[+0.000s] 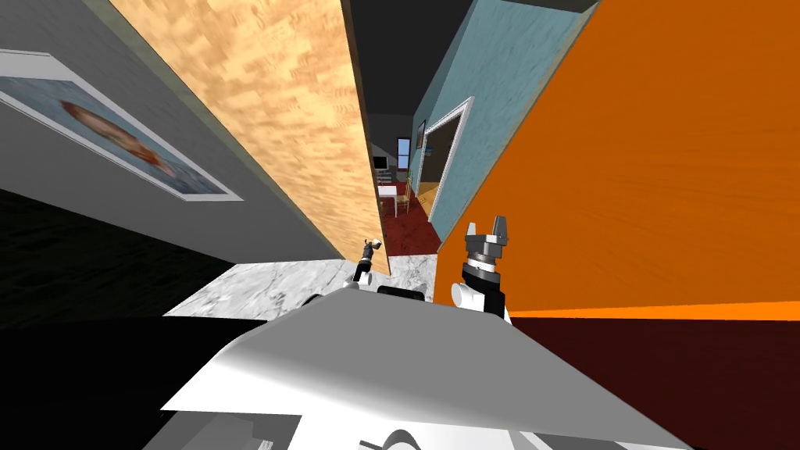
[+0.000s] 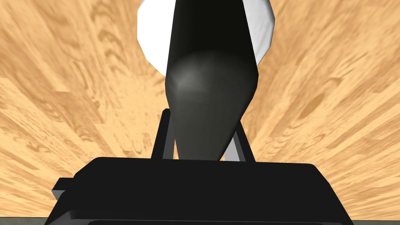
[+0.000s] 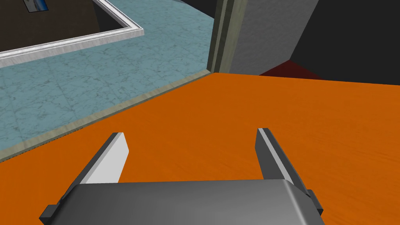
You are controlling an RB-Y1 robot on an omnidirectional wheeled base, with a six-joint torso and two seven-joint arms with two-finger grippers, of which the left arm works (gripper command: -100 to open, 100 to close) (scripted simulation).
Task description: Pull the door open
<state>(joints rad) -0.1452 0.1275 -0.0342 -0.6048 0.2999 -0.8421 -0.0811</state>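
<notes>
Broad orange wall (image 1: pixel 664 172) right alongside the right gripper (image 1: pixel 488 228), running on ahead of its fingertips. Pale wooden door (image 1: pixel 281 101) directly in front of the left gripper (image 1: pixel 372 247), swung partway, its free edge just beyond that gripper with a narrow gap to the far rooms past it. Grey wall (image 1: pixel 180 226) with a framed picture (image 1: pixel 117 141) out to the left gripper's outer side. Teal wall (image 3: pixel 78 90) ahead of the right gripper, beyond the orange, carrying a white-framed doorway (image 3: pixel 117 33). Marble floor (image 1: pixel 266 285) below the left gripper.

Dark lever handle (image 2: pixel 209 97) on the door, set on a white round plate (image 2: pixel 150 27), lying straight between the left gripper's fingers (image 2: pixel 161 136). Left gripper (image 2: pixel 203 117) clenched on the handle, both fingers pressed to its sides. Right gripper (image 3: pixel 191 133) released, fingers spread wide, nothing between them, tips apart from the orange wall.
</notes>
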